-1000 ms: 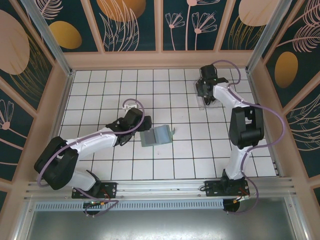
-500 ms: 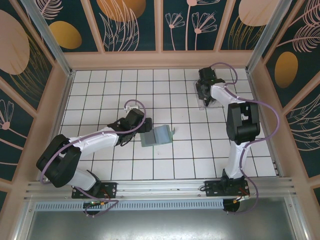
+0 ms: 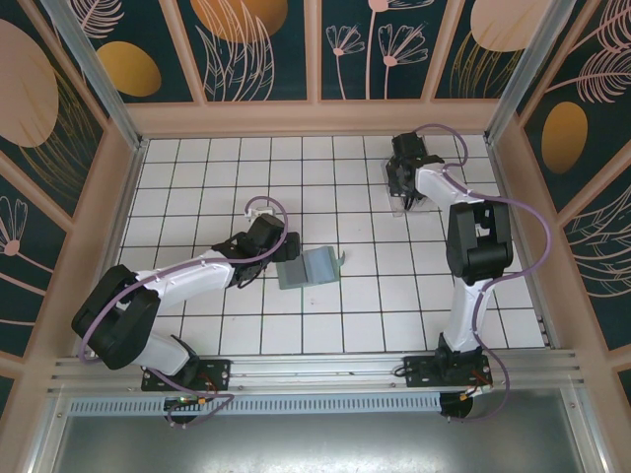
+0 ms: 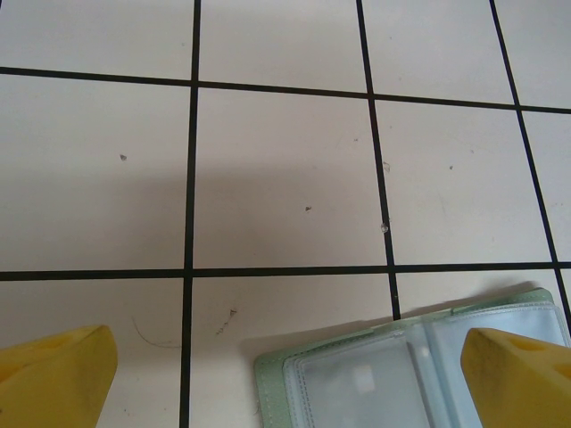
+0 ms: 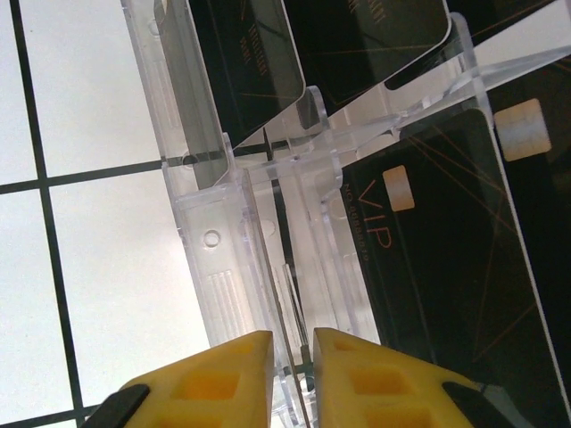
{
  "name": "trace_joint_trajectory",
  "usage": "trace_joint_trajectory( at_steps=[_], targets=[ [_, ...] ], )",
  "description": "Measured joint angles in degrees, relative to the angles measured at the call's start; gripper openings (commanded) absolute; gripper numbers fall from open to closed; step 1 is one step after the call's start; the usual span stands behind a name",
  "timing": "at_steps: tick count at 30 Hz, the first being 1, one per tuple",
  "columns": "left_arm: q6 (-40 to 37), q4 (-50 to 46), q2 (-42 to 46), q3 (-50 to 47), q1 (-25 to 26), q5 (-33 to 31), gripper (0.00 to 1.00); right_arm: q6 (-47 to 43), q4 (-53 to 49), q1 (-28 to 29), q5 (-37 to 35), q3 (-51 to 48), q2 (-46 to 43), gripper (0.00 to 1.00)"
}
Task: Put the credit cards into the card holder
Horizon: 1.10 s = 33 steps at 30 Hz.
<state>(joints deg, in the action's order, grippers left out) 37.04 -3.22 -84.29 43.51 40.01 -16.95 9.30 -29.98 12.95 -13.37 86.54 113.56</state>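
Left wrist view first, Mara: how does the left gripper stand?

Wide, Jon. Yellow fingertips sit at the two bottom corners, nothing held. The card holder lies flat between them, toward the right-hand tip, which overlaps its edge. Sage-green cover, opened, clear sleeves facing up. No writing legible on it. White tiled floor beyond.

Top external agrees?

Yes. Holder lies mid-floor, just off that arm's tip. The right arm reaches to the far right of the floor, well apart from the holder.

And out there, on the right wrist view?

The right gripper is narrow, jaws almost together. A thin edge runs up between them. Cannot tell whether it is a card or a divider, nor whether the pads pinch it. The clear plastic rack is directly ahead of the tips. The credit cards, black, sit in its slots, ahead and to the right.

Any lettering?

"VIP" in gold on the nearest card, beside a gold chip square. A fine line of print next to it, too small to read. Gold print on the farther cards, also unreadable.
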Motion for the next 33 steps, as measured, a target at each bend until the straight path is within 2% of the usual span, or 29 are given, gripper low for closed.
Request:
trace_joint_trajectory(
  at_steps=[6,11,26,33],
  targets=[
    [0.0,0.0,0.0,0.0,0.0,0.0,0.99,0.0,0.2,-0.8,1.2,0.0,0.0,0.1],
    [0.0,0.0,0.0,0.0,0.0,0.0,0.98,-0.3,0.2,-0.9,2.1,0.5,0.0,0.0],
    [-0.6,-0.3,0.2,0.0,0.0,0.0,0.99,-0.4,-0.9,-0.4,3.8,3.4,-2.9,0.0],
    [-0.9,-1.4,2.1,-0.2,0.0,0.0,0.99,1.5,0.3,6.5,5.0,2.7,-11.1,0.0]
  ],
)
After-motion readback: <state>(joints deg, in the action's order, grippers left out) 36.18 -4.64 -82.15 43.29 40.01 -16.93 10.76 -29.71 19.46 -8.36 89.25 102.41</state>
